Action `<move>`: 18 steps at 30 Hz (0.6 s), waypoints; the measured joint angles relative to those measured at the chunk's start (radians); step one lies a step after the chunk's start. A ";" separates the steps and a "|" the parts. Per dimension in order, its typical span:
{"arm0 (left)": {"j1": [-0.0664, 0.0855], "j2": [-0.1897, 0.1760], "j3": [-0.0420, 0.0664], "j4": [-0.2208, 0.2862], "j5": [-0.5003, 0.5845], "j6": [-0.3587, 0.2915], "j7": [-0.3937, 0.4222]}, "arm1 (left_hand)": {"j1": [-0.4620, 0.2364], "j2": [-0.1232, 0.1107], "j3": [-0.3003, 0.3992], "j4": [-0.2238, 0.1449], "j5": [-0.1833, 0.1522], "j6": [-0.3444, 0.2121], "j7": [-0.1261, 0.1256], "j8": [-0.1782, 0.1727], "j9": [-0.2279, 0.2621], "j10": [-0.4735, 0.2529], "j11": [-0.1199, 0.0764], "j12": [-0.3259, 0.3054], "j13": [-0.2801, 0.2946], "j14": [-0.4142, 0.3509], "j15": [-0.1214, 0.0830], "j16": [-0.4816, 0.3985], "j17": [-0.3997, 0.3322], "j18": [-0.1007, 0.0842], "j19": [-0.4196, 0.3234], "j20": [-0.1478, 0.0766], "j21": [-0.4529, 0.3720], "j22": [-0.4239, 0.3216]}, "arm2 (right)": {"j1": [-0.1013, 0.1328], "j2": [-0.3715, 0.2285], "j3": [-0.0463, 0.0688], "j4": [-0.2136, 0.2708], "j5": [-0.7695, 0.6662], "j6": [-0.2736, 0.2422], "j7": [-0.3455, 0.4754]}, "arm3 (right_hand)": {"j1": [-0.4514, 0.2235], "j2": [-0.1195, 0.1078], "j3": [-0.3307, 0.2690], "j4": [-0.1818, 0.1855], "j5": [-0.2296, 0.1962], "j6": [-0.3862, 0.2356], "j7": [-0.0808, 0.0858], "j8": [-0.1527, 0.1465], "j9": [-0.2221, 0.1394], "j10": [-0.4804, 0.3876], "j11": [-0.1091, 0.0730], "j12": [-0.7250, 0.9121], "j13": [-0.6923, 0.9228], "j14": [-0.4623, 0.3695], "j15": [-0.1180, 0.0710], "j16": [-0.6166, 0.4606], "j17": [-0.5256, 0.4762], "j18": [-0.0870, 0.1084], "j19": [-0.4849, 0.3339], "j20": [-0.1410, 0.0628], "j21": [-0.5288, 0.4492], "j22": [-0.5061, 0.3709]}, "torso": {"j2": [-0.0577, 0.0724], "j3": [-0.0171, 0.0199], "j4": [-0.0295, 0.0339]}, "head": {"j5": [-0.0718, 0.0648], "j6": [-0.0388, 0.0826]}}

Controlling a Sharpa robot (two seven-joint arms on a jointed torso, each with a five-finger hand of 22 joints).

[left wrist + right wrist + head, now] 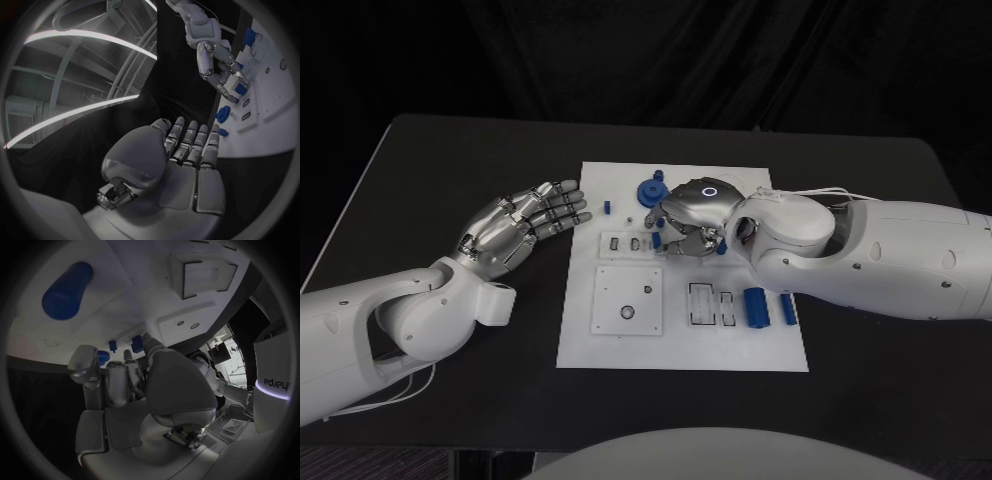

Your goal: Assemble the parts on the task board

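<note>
The white task board (678,340) lies in the middle of the black table. My right hand (687,222) hovers low over its far half, fingers curled down among small blue parts (656,240). One blue part (103,357) sits between the thumb and a finger in the right wrist view; I cannot tell whether it is gripped. A blue gear (651,192) and a small blue peg (607,208) stand just beyond the hand. Two blue cylinders (756,307) lie on the board's right side. My left hand (524,220) floats left of the board, palm up, fingers spread, holding nothing.
Rectangular recesses (629,298) and slots (702,301) mark the board's near half. Bare black table (459,160) surrounds the board on every side. My right forearm (877,255) crosses the board's right edge, above the cylinders.
</note>
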 measured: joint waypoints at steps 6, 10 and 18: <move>0.000 0.000 0.000 -0.001 0.000 0.000 0.000 | 0.000 0.000 0.000 0.000 0.000 0.000 0.000 0.000 0.000 0.000 0.000 0.000 0.000 0.000 0.000 0.000 0.000 0.000 0.000 0.000 0.000 0.000 | 0.000 -0.003 0.000 0.000 0.000 -0.003 0.000 | -0.012 -0.007 -0.014 0.008 -0.004 -0.016 0.002 0.000 -0.011 0.000 0.000 0.000 0.000 0.000 0.000 0.000 0.000 0.000 0.000 0.000 0.000 0.000 | 0.000 0.0002 -0.0003 | 0.001 -0.001; -0.001 0.000 0.000 -0.001 0.000 0.000 0.000 | 0.000 0.000 0.000 0.000 0.000 0.000 0.000 0.000 -0.001 0.000 0.000 0.000 0.000 0.000 0.000 0.000 0.000 0.000 0.000 0.000 0.000 0.000 | 0.000 -0.012 0.000 0.005 0.000 -0.017 0.003 | -0.024 -0.019 -0.033 0.022 -0.004 -0.023 0.002 0.000 -0.017 0.000 0.000 0.000 0.000 0.000 0.000 0.000 0.000 0.000 0.000 0.000 0.000 0.000 | 0.000 0.0002 -0.0003 | 0.003 -0.001; -0.001 -0.015 0.000 0.010 -0.022 -0.018 0.001 | -0.033 -0.033 0.053 -0.016 0.002 0.005 0.005 0.000 -0.001 0.006 0.014 0.008 0.000 0.067 0.013 0.086 0.013 -0.016 0.134 -0.001 0.096 0.037 | 0.002 -0.068 0.000 0.040 -0.001 -0.118 0.032 | -0.044 -0.028 -0.059 0.063 -0.004 -0.023 0.002 0.000 -0.027 0.018 -0.004 0.019 0.000 0.004 -0.004 0.022 0.000 0.000 0.016 -0.006 0.044 0.000 | -0.001 0.0002 -0.0003 | 0.014 0.014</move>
